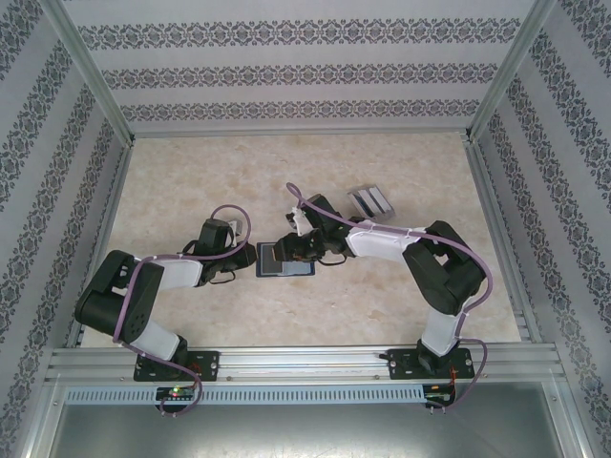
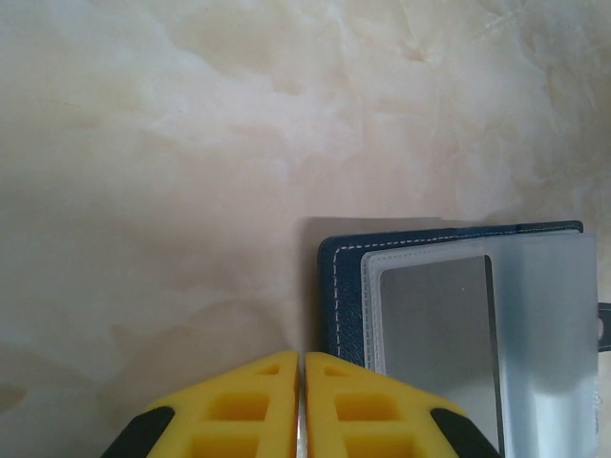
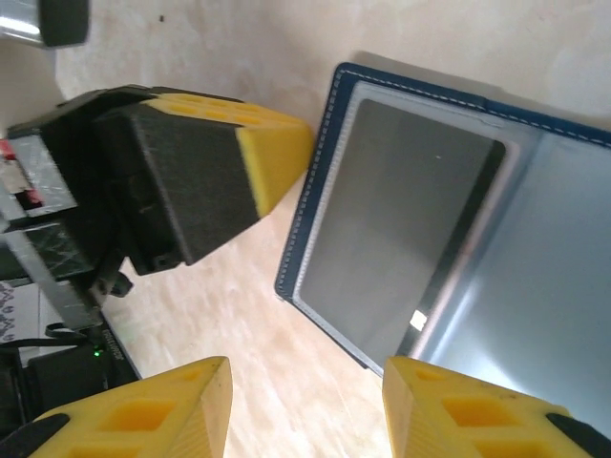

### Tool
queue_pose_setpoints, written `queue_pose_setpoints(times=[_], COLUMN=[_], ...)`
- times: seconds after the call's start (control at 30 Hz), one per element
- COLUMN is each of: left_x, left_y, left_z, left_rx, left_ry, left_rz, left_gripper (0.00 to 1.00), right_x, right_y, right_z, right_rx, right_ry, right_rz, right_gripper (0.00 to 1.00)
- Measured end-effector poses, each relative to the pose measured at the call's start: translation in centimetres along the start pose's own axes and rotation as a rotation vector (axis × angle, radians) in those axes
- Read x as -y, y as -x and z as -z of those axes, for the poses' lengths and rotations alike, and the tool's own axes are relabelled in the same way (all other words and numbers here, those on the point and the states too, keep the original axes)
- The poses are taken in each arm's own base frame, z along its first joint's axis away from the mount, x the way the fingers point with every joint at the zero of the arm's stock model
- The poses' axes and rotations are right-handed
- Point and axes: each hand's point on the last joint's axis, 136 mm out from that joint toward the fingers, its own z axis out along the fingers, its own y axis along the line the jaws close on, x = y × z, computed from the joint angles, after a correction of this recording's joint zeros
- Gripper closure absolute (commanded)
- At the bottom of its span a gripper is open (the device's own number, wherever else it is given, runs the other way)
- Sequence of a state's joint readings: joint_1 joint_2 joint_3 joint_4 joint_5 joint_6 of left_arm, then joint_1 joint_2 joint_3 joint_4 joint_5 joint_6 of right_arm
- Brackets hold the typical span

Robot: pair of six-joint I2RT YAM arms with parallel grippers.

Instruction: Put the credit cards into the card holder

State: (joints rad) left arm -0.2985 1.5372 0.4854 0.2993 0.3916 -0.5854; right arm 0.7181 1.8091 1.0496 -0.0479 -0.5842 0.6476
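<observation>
The card holder (image 1: 286, 260) lies open on the table, navy with white stitching (image 2: 336, 296) (image 3: 312, 205). A dark grey credit card (image 2: 434, 334) (image 3: 396, 224) sits inside its clear sleeve. My left gripper (image 2: 304, 361) (image 1: 244, 258) is shut, its yellow tips right at the holder's left edge; one of its fingers (image 3: 272, 157) appears in the right wrist view. My right gripper (image 3: 305, 377) (image 1: 298, 250) hovers over the holder's near corner, open, with nothing between its fingers.
A clear slotted plastic case (image 1: 370, 201) lies at the back right of the marble-patterned table (image 1: 191, 181). Patterned walls and metal rails close in the table on three sides. Both arms meet at the table's middle.
</observation>
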Motion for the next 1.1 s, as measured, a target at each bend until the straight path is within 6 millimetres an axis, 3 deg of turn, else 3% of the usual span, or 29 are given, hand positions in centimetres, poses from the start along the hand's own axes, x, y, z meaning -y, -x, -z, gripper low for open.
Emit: queue_pose_setpoints(times=[0.17, 0.37, 0.5, 0.7, 1.1], left_x=[0.1, 0.1, 0.2, 0.3, 0.3], left_y=[0.1, 0.1, 0.2, 0.2, 0.3], left_z=[-0.1, -0.1, -0.2, -0.3, -0.4], left_rx=[-0.002, -0.005, -0.009, -0.013, -0.017], left_ry=[-0.003, -0.008, -0.013, -0.017, -0.020], left_rz=[0.005, 0.007, 0.011, 0.012, 0.014], left_gripper=[0.88, 0.88, 0.88, 0.88, 0.91], right_x=[0.6, 2.4, 3.7, 5.6, 6.4], right_y=[-0.1, 0.0, -0.7, -2.2, -2.7], right_z=[0.3, 2.7, 3.5, 3.3, 1.3], right_rx=[0.012, 0.096, 0.118, 0.095, 0.063], right_ry=[-0.034, -0.177, -0.237, -0.282, -0.284], right_rz=[0.000, 0.036, 0.031, 0.007, 0.008], right_gripper=[0.53, 0.50, 0.39, 0.41, 0.47])
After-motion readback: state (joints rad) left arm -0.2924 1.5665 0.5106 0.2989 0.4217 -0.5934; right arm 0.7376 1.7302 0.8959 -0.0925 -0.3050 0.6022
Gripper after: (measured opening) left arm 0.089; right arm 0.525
